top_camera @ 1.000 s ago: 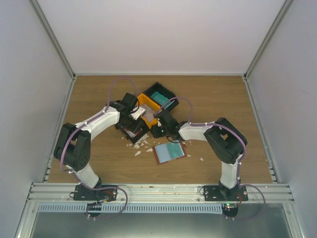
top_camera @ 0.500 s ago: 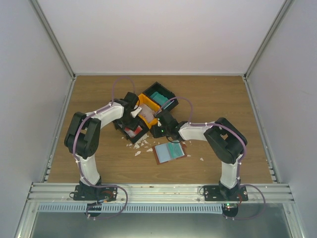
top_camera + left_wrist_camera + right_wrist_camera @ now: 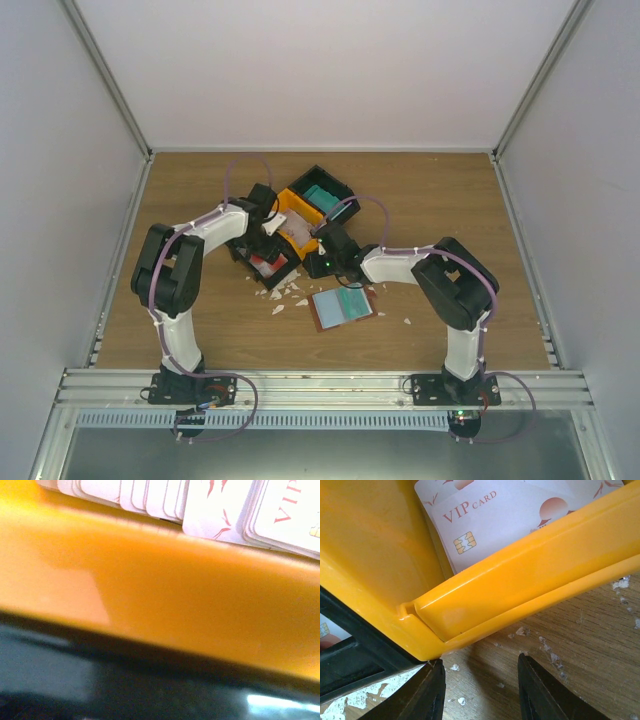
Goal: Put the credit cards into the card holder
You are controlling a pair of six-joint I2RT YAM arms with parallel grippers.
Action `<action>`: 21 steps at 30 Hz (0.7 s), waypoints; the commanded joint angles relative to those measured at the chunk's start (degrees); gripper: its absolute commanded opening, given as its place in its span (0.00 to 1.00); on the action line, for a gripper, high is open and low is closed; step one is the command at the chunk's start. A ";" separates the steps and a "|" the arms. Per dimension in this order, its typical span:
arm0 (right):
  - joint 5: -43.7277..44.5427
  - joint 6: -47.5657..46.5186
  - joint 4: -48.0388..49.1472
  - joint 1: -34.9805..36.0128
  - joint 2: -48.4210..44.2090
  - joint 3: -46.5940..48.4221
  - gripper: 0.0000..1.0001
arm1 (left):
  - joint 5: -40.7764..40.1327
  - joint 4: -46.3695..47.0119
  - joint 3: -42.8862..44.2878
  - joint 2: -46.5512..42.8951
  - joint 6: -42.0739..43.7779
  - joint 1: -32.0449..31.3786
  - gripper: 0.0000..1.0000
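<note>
White credit cards (image 3: 220,505) with red marks lie stacked in the orange bin (image 3: 165,590); one reads VIP card (image 3: 485,515). Teal cards (image 3: 322,195) fill a black bin behind it. The reddish-brown card holder (image 3: 342,305) lies open on the table with a teal card in it. My left gripper (image 3: 272,228) hangs at the orange bin's left edge; its wrist view shows only white cards, the bin wall and a dark blur, so its fingers are hidden. My right gripper (image 3: 480,690) stands open over bare wood beside the orange bin's corner, nothing between its fingers.
A second black bin (image 3: 265,262) with white and red cards sits left of the orange one. White scraps (image 3: 285,290) litter the wood between the bins and the card holder. The enclosure's walls stand close on three sides.
My left arm has folded its elbow inward and its wrist has shifted slightly over the left black bin. The right arm and the card holder have not moved.
</note>
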 commanded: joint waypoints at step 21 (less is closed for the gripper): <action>0.07 0.67 0.65 0.15 2.02 1.93 0.41 | 9.79 -5.67 0.46 -6.28 -2.84 0.97 0.43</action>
